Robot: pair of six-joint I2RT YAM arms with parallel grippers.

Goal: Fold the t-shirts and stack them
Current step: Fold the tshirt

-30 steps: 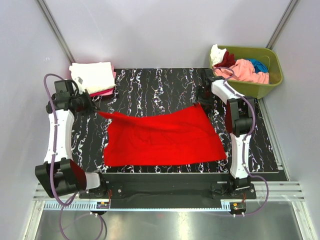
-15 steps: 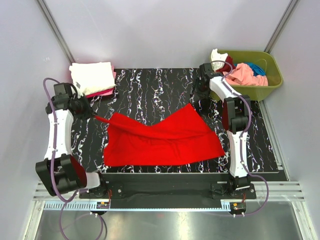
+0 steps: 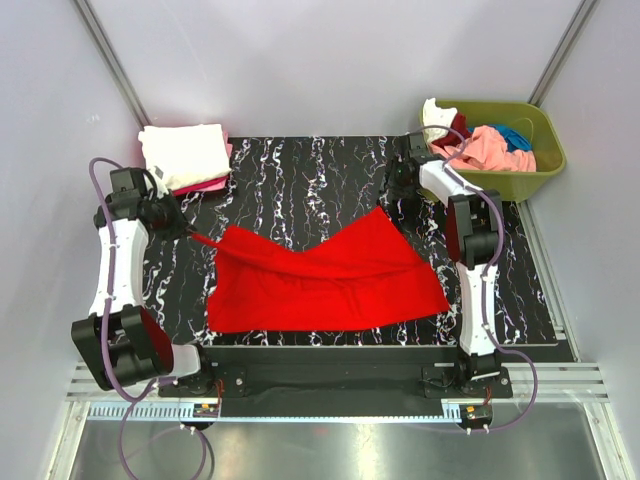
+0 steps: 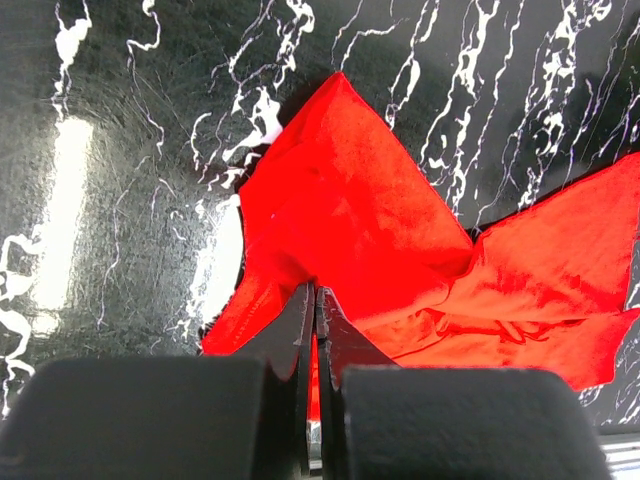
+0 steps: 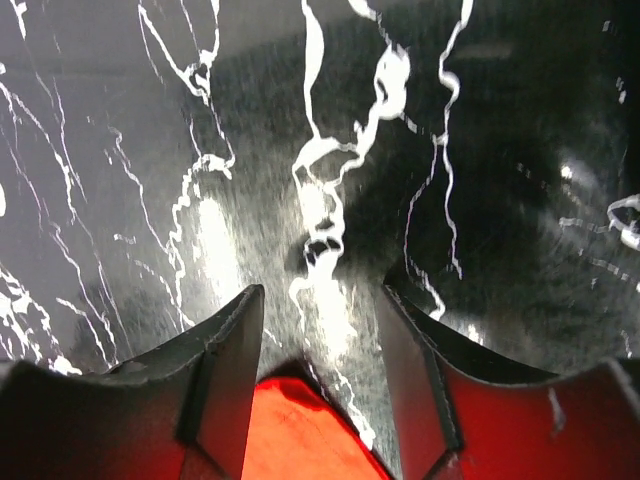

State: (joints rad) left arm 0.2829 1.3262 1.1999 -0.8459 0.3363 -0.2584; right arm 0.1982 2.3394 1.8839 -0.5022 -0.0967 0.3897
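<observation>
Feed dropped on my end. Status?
Left tool shut on bright red t-shirt, by its corner. Right tool open, holding nothing. Green bin, folded stack well aside.

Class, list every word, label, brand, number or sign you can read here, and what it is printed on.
None readable. The red t-shirt, folded stack, green bin and marbled table carry no print.
Any marking on the small board at the left arm's base is too small to read.
</observation>
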